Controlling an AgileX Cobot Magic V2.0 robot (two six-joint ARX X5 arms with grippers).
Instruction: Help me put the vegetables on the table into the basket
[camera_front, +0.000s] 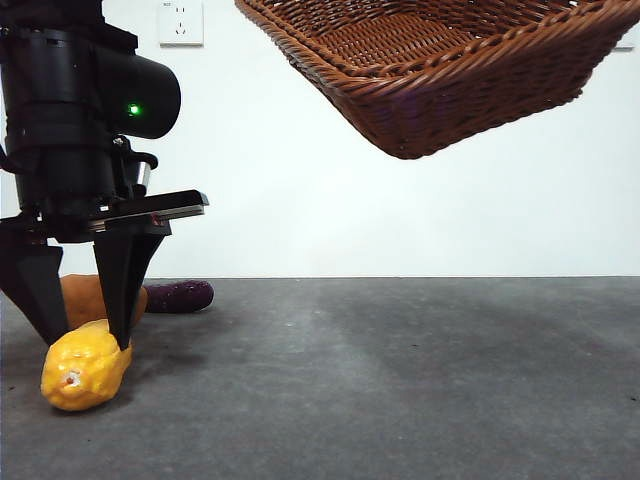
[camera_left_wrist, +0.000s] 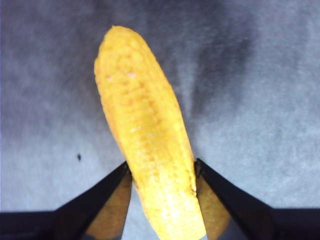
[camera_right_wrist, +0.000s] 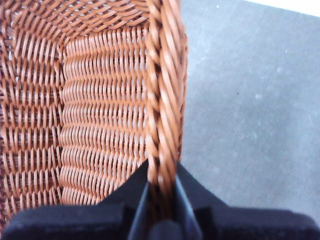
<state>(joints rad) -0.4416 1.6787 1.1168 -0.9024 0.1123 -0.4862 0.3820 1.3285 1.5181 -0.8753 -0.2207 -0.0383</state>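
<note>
Left pincer (camera_front: 85, 335) pointing down, jaws straddling yellow vegetable (camera_front: 84, 365), right pincer (camera_right_wrist: 161, 200) clamping raised basket (camera_front: 450, 70) rim

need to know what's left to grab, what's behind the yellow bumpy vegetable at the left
Behind the yellow vegetable, straddled by the left gripper, lie an orange-brown lump and, farther back, a purple eggplant. The jaws and the yellow one cover much of the lump.

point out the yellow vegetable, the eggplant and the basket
yellow bumpy vegetable (camera_front: 85, 368), front view, its rounded near side
eggplant (camera_front: 180, 296), front view, middle of its purple body
basket (camera_front: 440, 105), front view, its woven side wall
</note>
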